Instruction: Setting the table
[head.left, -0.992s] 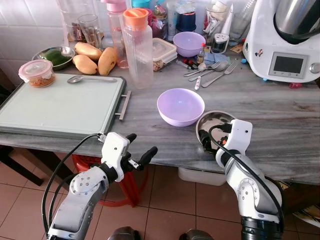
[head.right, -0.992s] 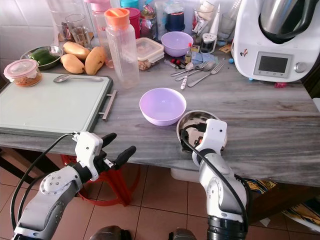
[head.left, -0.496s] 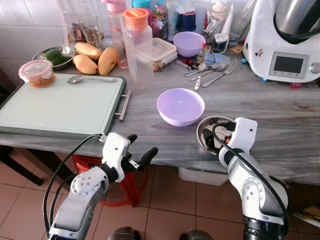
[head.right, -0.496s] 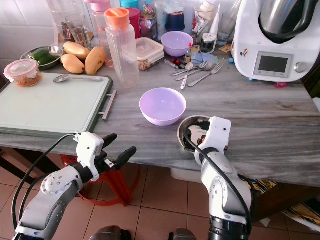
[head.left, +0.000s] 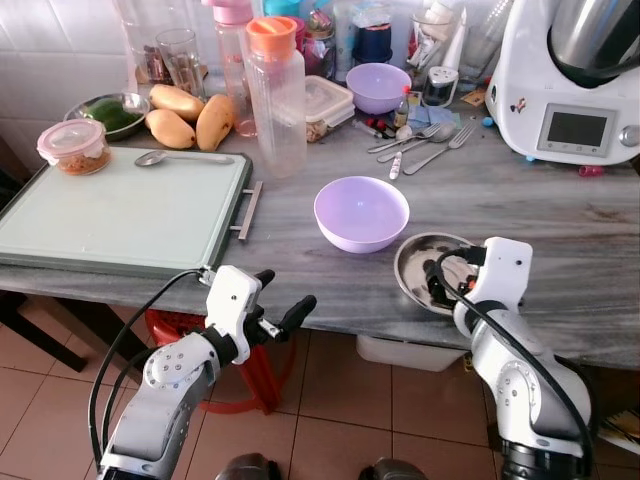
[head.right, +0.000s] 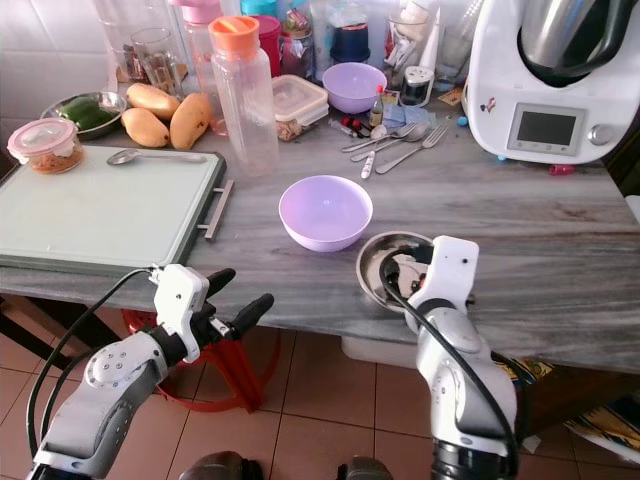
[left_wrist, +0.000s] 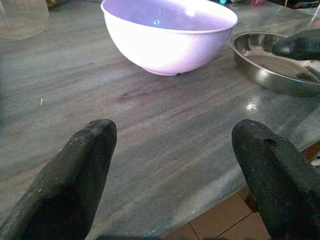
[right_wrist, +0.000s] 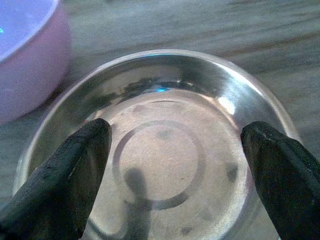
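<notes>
- Black fingers of the left gripper (head.left: 279, 302) hung spread and empty just off the table's near edge.
- Steel plate (head.left: 424, 262) lay at that edge, beside the lilac bowl (head.left: 361, 212); the right gripper (right_wrist: 175, 175) hovered over it, fingers wide apart.
- Closing on the shallow rim might tip or slide the plate off the marble table (head.left: 560, 220).

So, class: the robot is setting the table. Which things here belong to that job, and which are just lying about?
Part of the job:
steel plate, under the open right gripper
purple bowl
cutlery

Lying about:
mangoes
orange-capped bottle
food processor
lidded tub
</notes>
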